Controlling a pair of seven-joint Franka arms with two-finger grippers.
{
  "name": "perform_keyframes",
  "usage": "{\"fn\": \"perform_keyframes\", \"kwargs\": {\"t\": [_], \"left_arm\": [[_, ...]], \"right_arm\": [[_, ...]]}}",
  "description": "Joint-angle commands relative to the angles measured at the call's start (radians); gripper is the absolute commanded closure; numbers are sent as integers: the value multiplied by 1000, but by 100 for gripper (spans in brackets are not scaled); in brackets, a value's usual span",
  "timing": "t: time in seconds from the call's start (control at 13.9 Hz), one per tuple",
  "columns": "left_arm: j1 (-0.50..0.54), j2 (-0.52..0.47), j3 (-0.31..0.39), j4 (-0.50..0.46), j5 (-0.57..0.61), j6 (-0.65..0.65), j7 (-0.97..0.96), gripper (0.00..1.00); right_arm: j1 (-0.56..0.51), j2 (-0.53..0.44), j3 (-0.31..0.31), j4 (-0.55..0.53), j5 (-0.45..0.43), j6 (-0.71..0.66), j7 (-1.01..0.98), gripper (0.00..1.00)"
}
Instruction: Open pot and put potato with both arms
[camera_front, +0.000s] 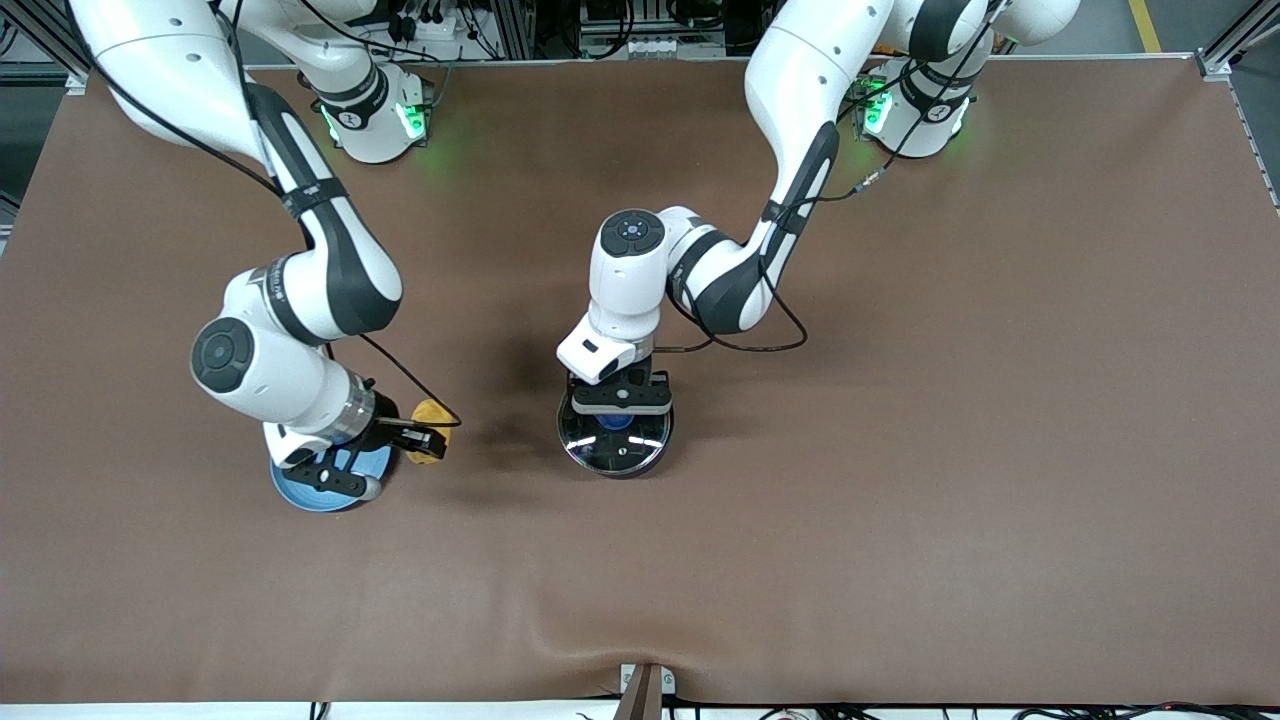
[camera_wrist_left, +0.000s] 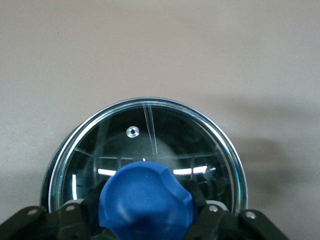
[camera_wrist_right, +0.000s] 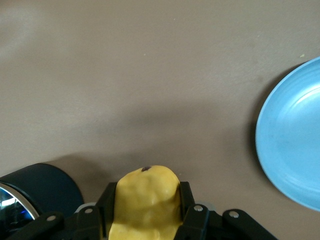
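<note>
The black pot stands mid-table with its glass lid on it; its long handle is hidden under the left arm. My left gripper is over the pot, closing on the lid's blue knob. The lid's glass shows in the lower middle of the left wrist view. My right gripper is shut on the yellow potato and holds it low over the table between the pot and the plate. In the right wrist view the potato sits between the fingers, and the pot's wall shows to one side.
A flat light-blue plate lies toward the right arm's end of the table, partly under the right wrist; it also shows in the right wrist view. Brown table mat lies all around.
</note>
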Motion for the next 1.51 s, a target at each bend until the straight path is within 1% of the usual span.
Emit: {"fn": "perform_keyframes", "kwargs": {"t": [0.0, 0.07, 0.14, 0.22, 0.29, 0.43, 0.5, 0.72, 0.86, 0.93, 1.08, 1.15, 1.29, 1.37, 1.44], "left_arm": [[-11, 5, 17, 5, -27, 2, 19, 97], [-9, 2, 18, 5, -34, -2, 21, 100], [-8, -2, 27, 7, -64, -10, 34, 100], [-8, -13, 47, 7, -122, -37, 72, 100], [-8, -27, 66, 10, -177, -95, 132, 100], [-5, -69, 110, 13, -244, -207, 226, 100], [0, -97, 118, 11, -254, -261, 266, 100], [35, -172, 148, 11, -258, -402, 376, 100], [67, -223, 167, -7, -271, -455, 479, 100], [87, -244, 168, -47, -271, -473, 533, 97], [142, -309, 167, -128, -271, -469, 661, 96], [167, -333, 167, -168, -271, -464, 717, 96], [224, -408, 158, -298, -271, -414, 797, 96], [244, -441, 150, -365, -270, -381, 824, 96], [265, -459, 147, -418, -267, -349, 869, 96]], "right_arm": [[14, -18, -3, -2, 26, -7, 31, 100], [22, -18, -3, -2, 29, -3, 41, 100], [30, -18, -3, -2, 51, -1, 41, 100], [36, -18, -3, -2, 88, 1, 41, 100], [42, -18, -4, -1, 120, 4, 39, 100], [56, -17, -3, -2, 142, 25, 41, 100], [68, -15, -4, -2, 156, 33, 41, 100], [100, -10, -7, -4, 260, 75, 41, 100], [146, -9, -7, -4, 265, 109, 39, 100], [169, -6, -7, -2, 263, 137, 36, 100], [232, 9, -10, 8, 245, 197, 26, 100], [266, 28, -12, 24, 222, 224, 24, 100], [330, 81, -18, 68, 156, 292, 33, 100], [353, 107, -21, 82, 139, 328, 32, 100], [369, 130, -24, 97, 109, 347, 32, 100]]}}
